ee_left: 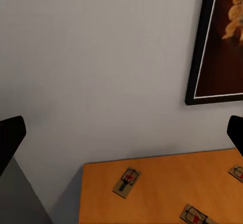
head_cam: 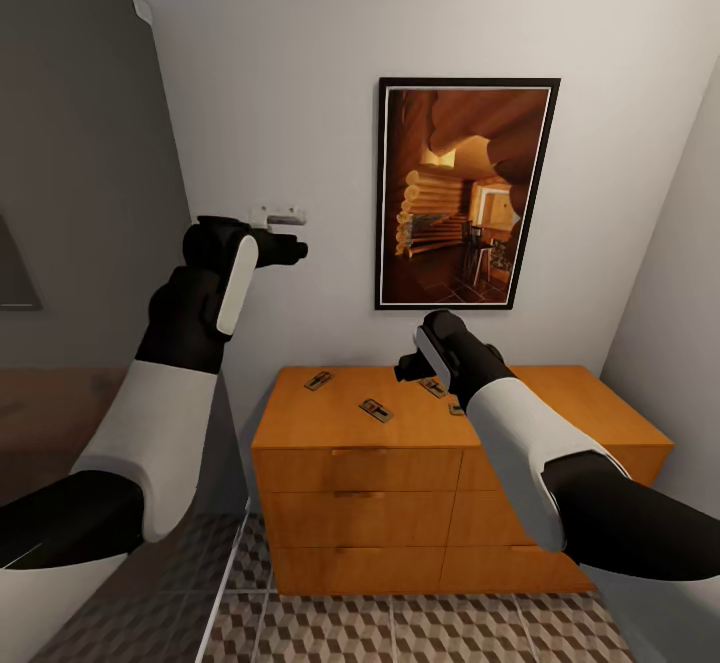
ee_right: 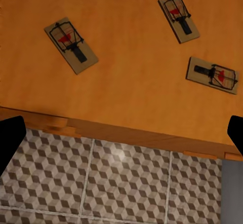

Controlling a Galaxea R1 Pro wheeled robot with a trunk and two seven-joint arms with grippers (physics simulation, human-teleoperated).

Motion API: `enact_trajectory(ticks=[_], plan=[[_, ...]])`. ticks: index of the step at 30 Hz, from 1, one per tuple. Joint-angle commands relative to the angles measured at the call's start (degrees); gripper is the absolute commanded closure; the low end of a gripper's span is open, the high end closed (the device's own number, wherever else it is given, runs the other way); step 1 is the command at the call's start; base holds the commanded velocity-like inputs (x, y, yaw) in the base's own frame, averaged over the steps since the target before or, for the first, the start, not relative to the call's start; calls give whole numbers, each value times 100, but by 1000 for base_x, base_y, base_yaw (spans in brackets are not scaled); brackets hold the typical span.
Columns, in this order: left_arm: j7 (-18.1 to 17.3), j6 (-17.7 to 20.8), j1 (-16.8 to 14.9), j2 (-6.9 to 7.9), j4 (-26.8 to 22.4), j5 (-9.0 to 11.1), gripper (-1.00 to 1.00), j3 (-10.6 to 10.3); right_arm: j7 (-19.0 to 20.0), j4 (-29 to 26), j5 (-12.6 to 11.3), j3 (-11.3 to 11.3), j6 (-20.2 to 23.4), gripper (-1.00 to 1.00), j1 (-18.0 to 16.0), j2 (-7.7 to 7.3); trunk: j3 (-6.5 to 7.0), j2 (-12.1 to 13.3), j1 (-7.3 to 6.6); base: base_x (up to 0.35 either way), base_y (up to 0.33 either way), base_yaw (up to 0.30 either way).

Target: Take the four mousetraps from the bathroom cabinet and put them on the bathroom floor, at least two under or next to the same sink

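Four mousetraps on the flat top of the orange-brown cabinet (head_cam: 420, 423): first mousetrap (head_cam: 318, 380) near the back left, second mousetrap (head_cam: 376, 410) toward the middle, third mousetrap (head_cam: 433, 387) and fourth mousetrap (head_cam: 457, 408) partly behind the right arm. All lay flat, apart from one another. Cabinet stood against the white wall, below a framed picture (head_cam: 465, 193), on the cube-patterned bathroom floor (head_cam: 400, 633). Left pincer (head_cam: 290, 248) raised high beside the wall, above the cabinet's left end, fingers spread, empty. Right pincer (head_cam: 405, 368) hung over the cabinet top, fingers spread wide, empty, touching no trap.
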Motion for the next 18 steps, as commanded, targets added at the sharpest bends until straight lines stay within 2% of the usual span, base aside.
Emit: enact_trajectory(ticks=[1, 12, 15, 18], plan=[[55, 19, 1, 2, -6, 57, -100, -5, -20, -3, -16, 15, 21, -100, -5, 0, -3, -4, 2, 0, 0, 0], [55, 19, 10, 3, -16, 57, -100, -3, 77, 5, -22, 32, 21, -100, -12, 0, -3, -4, 2, 0, 0, 0], [55, 19, 11, 3, -16, 57, -100, -3, 205, 11, -23, 41, 21, -100, -14, 0, -3, -4, 2, 0, 0, 0], [55, 19, 11, 4, -17, 57, -100, -4, 525, 20, -19, 80, 21, -100, -14, 0, -3, -4, 2, 0, 0, 0]])
